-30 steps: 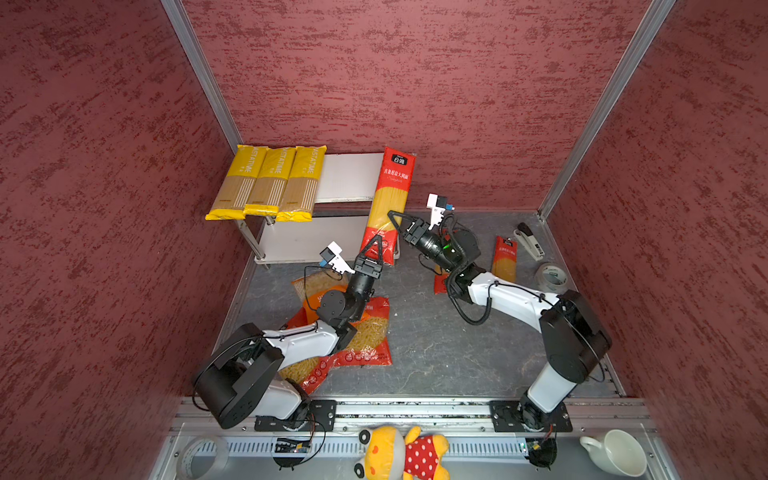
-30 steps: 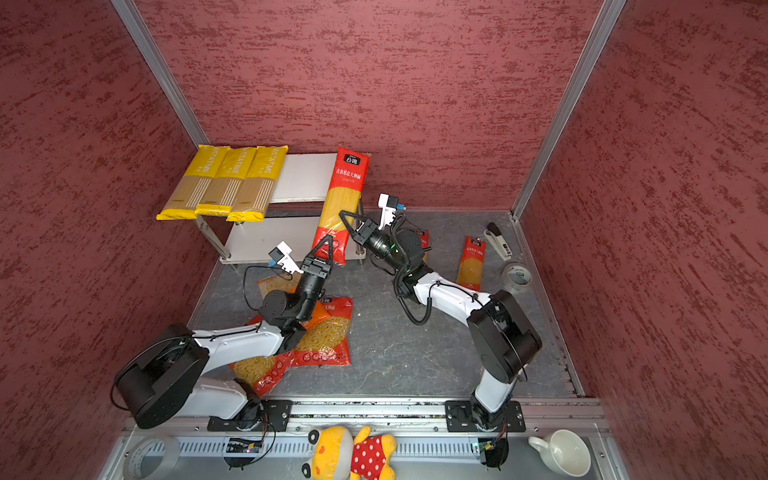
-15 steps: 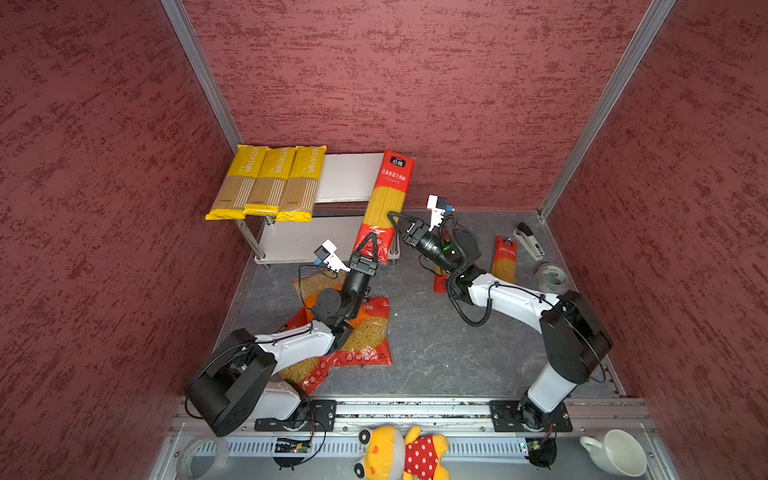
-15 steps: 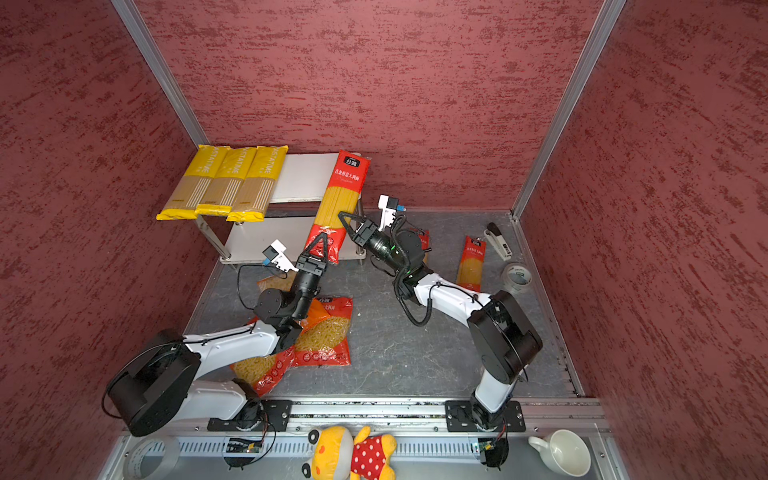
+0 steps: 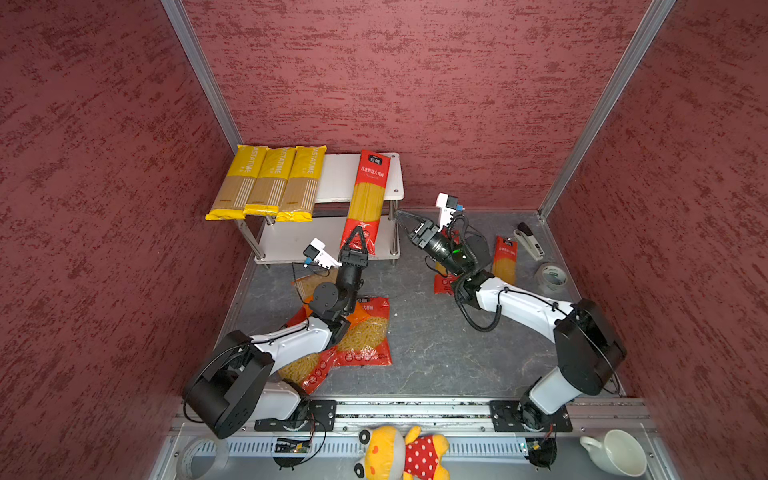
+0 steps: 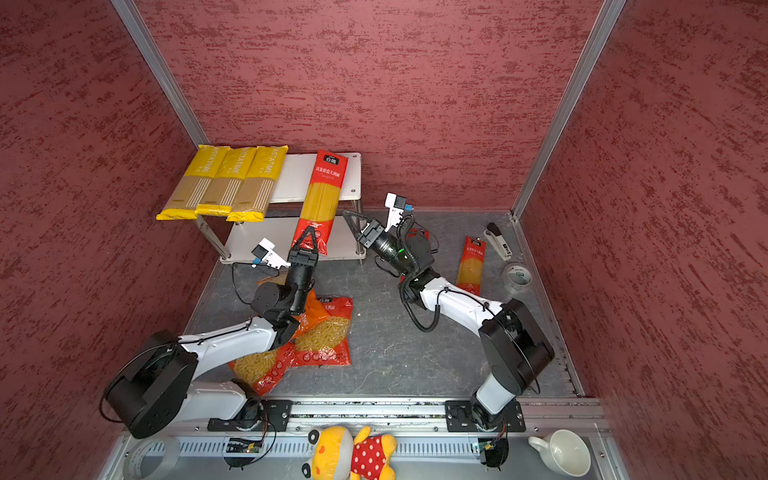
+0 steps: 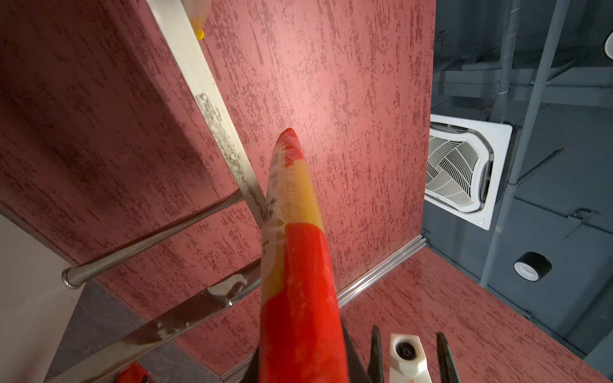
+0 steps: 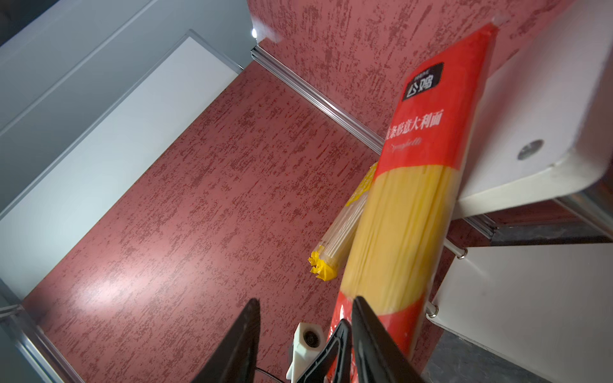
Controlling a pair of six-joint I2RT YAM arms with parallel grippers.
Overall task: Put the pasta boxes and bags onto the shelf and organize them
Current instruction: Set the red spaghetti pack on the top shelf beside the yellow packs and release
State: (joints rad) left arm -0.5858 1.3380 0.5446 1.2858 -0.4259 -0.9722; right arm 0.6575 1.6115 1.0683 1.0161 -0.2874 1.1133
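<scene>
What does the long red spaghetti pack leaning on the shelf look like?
The red spaghetti pack is long, narrow, shiny plastic: red ends, a clear middle showing yellow strands, a black label with white writing up top. It slants, upper end on the top board of the shelf, lower end past the front edge. The left gripper grips that lower end in its jaws; the right gripper is open beside it.

I stand in a robotics lab booth: red textured panels point(image 5: 395, 83), aluminium frame posts point(image 5: 202, 70), a mounting rail point(image 5: 415, 409) near, ceiling pipes point(image 7: 532, 99) overhead.
</scene>
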